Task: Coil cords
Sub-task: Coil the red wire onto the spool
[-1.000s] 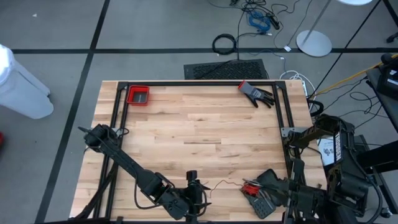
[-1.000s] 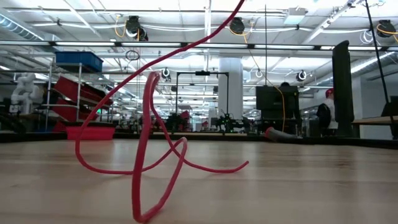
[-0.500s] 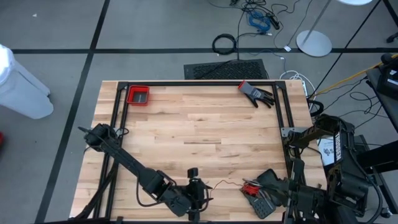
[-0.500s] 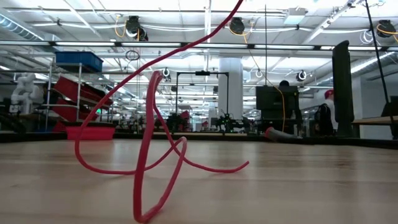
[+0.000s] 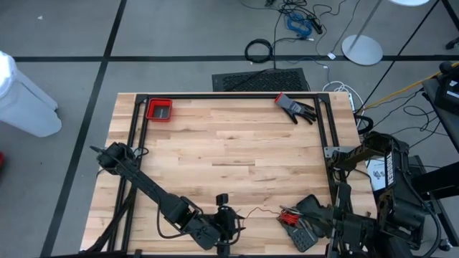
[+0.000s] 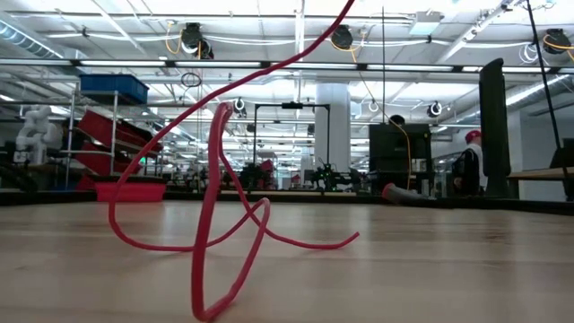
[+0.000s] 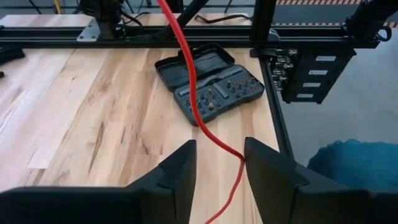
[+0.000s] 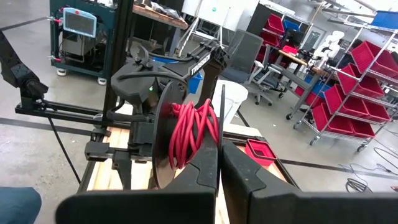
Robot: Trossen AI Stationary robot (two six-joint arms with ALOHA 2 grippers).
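Observation:
The thin red cord [image 6: 211, 206] lies in loose loops on the table near the front edge and rises out of the low view. It runs between the fingers of my left gripper [image 7: 217, 171], which is open; whether it touches a finger I cannot tell. In the high view my left gripper [image 5: 233, 221] is at the front middle. The cord [image 5: 262, 212] leads right to red turns wound [image 8: 193, 134] against a black disc [image 8: 166, 140]. My right gripper [image 8: 221, 171] is shut at that spool, at the front right in the high view [image 5: 292, 216]. My right gripper pinches a thin black rim of the cord's spool [image 8: 222, 134] between its two fingers, which lie on either side of it, seen edge-on. The wound red turns and the larger black disc stand just beyond the fingertips, lifted above the table.
A dark open bit case [image 7: 211, 87] lies on the table at the front right, also in the high view [image 5: 310, 228]. A red bin [image 5: 159, 110] is at the far left and a black-and-red glove [image 5: 295, 107] at the far right. Black frame rails [image 5: 229, 95] edge the table.
My left gripper has closed partway, staying part open around the cord. The cord's loops on the table keep nearly the same shape.

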